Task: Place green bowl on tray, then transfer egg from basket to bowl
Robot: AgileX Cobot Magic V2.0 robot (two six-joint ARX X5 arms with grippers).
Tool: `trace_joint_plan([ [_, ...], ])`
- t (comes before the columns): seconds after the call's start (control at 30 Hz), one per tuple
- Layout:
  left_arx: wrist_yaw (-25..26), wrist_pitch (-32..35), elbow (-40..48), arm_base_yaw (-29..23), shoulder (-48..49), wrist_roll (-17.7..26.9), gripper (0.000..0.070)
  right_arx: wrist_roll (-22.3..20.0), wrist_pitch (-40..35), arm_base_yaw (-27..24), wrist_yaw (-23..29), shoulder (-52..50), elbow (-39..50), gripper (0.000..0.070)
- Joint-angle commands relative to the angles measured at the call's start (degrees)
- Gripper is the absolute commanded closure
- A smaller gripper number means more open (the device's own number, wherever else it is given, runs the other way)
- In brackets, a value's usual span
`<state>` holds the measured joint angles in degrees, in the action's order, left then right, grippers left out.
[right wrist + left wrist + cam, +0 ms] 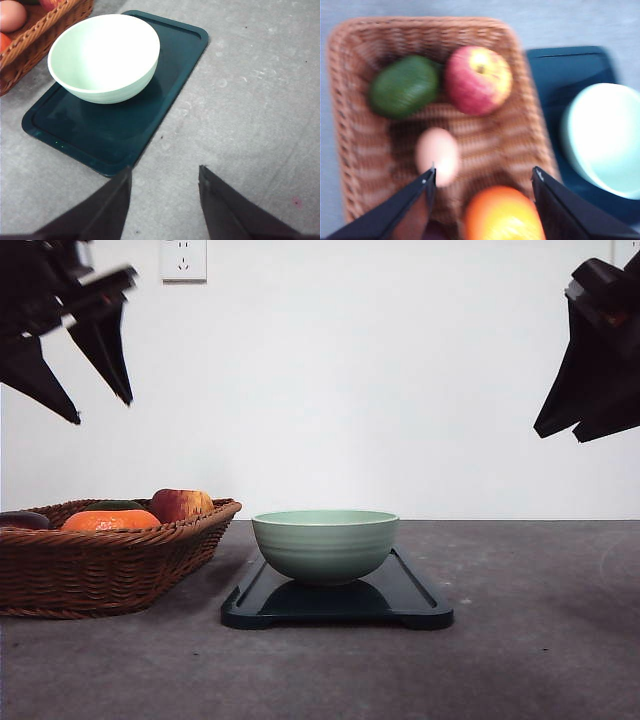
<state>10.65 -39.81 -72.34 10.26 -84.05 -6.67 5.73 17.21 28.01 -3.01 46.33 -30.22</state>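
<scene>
The bowl sits on the tray, so your first step looks done. The egg lies in the basket beside an apple. Your left gripper hangs above it, jaws apart for the pick; the right gripper waits clear, also spread.

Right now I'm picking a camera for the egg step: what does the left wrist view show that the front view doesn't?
Left wrist view: the egg on the basket floor, near one finger of the open left claw. Front view: the wall outlet and the right claw, raised. Both: apple, mandarin, green bowl and tray.
</scene>
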Motion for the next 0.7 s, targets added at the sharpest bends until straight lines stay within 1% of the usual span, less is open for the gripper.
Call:
trace_joint_plan([
  [0.0, -2.50, -0.85, -2.40, 0.71, -2.60, 1.72, 0.0313, 1.78, -0.51, 0.26, 0.05, 0.42, -0.09, 0.0435],
  [0.1, -3.47, -2.56, -4.57, 1.57, -6.09, 1.96, 0.0313, 2.74, -0.53, 0.26, 0.07, 0.42, -0.09, 0.0435],
  [0.27, -4.21, -3.77, -5.97, 2.18, -10.35, 1.94, 0.0309, 2.81, -0.52, 0.26, 0.07, 0.42, -0.09, 0.0435],
  [0.47, -5.81, -3.58, -5.99, 2.23, -13.16, 1.98, 0.0308, 2.86, -0.51, 0.26, 0.07, 0.42, -0.09, 0.0435],
  [0.67, -6.49, -1.70, -5.99, 2.23, -15.27, 2.44, 0.0308, 2.86, -0.49, 0.26, 0.07, 0.42, -0.09, 0.0435],
])
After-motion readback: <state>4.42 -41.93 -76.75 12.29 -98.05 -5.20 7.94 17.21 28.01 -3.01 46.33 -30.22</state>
